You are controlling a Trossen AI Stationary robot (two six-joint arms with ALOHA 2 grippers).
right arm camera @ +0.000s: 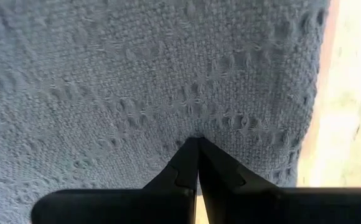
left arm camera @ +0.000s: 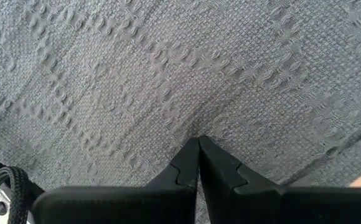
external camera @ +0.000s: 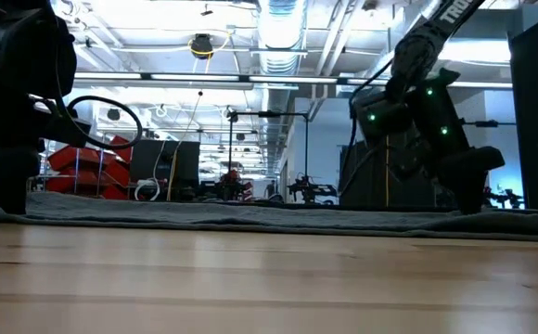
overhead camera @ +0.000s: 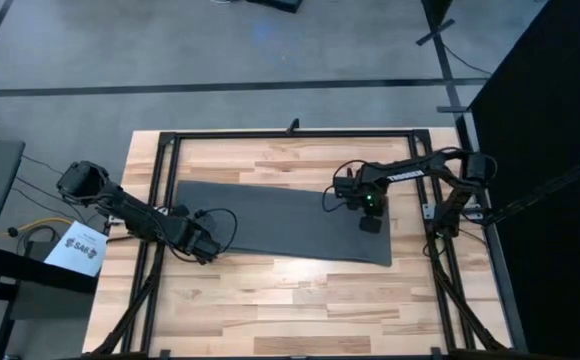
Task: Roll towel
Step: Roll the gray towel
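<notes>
The dark grey towel [overhead camera: 290, 222] lies spread flat across the middle of the wooden table [overhead camera: 270, 300], long side running left to right; in the low view the towel [external camera: 250, 218] is a thin flat band. My left gripper [overhead camera: 208, 248] is shut, with its tips down on the towel's left end near the front edge. My right gripper [overhead camera: 370, 224] is also shut and stands tips-down on the right end, a little in from the towel's right edge [right arm camera: 314, 124]. My left gripper sets its shut fingertips [left arm camera: 198, 144] on the towel's top face [left arm camera: 193, 121], slanting down from the table's left. A faint crease runs from the tips; whether cloth is caught between them I cannot tell. The towel stays flat on the table. My right gripper rests its shut fingertips [right arm camera: 197, 144] on the towel's top face [right arm camera: 196, 127] near the right edge, pointing down from above. The cloth puckers slightly at the tips; I cannot tell if any is caught. The towel lies flat.
A black metal frame [overhead camera: 300, 133] runs around the table's back and sides. Bare wood lies in front of the towel [overhead camera: 300, 310] and behind it [overhead camera: 270, 160]. A grey cart with papers [overhead camera: 75, 248] stands off the left side.
</notes>
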